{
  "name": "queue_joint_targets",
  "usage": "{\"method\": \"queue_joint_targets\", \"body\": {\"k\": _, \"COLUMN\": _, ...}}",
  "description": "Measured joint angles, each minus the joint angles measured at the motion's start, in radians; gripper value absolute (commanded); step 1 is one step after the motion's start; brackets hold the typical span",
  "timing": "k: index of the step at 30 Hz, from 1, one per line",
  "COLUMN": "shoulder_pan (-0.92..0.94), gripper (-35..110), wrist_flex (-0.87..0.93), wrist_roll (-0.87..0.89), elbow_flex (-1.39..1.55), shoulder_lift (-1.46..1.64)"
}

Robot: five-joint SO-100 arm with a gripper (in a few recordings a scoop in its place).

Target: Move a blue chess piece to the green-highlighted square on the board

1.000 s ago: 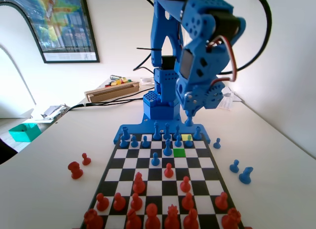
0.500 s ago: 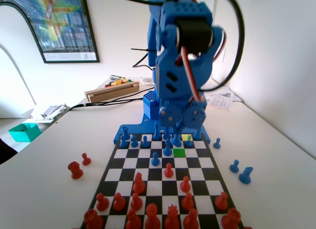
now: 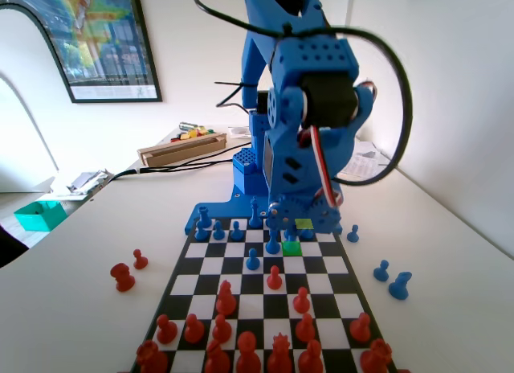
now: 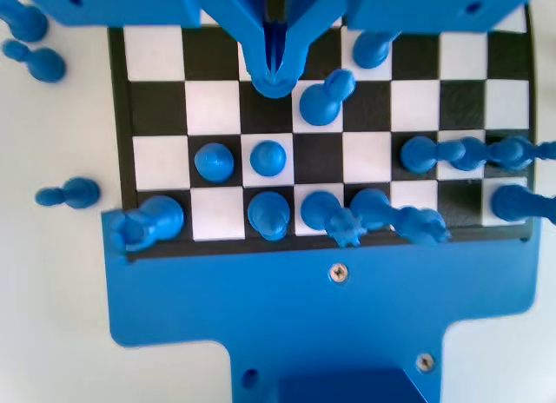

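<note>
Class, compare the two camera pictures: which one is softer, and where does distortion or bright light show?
Wrist view: soft overall, the blue pieces' edges smeared, the gripper near the lens blurriest. Fixed view: sharper on the board and red pieces, with wide-angle stretching of the looming arm; the wall behind is washed out by bright light.

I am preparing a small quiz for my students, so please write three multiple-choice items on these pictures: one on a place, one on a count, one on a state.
1. In the fixed view, where is the green-highlighted square?
A. near the far end of the board, close to the blue arm
B. in the nearest row
C. off the board

2. How many red pieces stand on the table left of the board, in the fixed view?
A. none
B. two
C. five

3. The green-highlighted square is:
A. bare
B. under a red pawn
C. under a blue piece

Answers: 1 A, it lies just in front of the arm; 2 B, one larger and one smaller; 3 C, the gripper holds a blue piece there.
</note>
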Motion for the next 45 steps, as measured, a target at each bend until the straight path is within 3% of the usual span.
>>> {"method": "queue_joint_targets", "body": {"k": 25, "shoulder_pan": -0.028, "gripper": 1, "wrist_flex": -0.049, "wrist_roll": -0.011, "elbow_flex": 0.063, "shoulder_lift": -0.011}}
{"method": "queue_joint_targets", "body": {"k": 45, "shoulder_pan": -0.009, "gripper": 12, "wrist_flex": -0.012, "wrist_roll": -0.002, "elbow_flex": 0.038, "shoulder_lift": -0.011}}
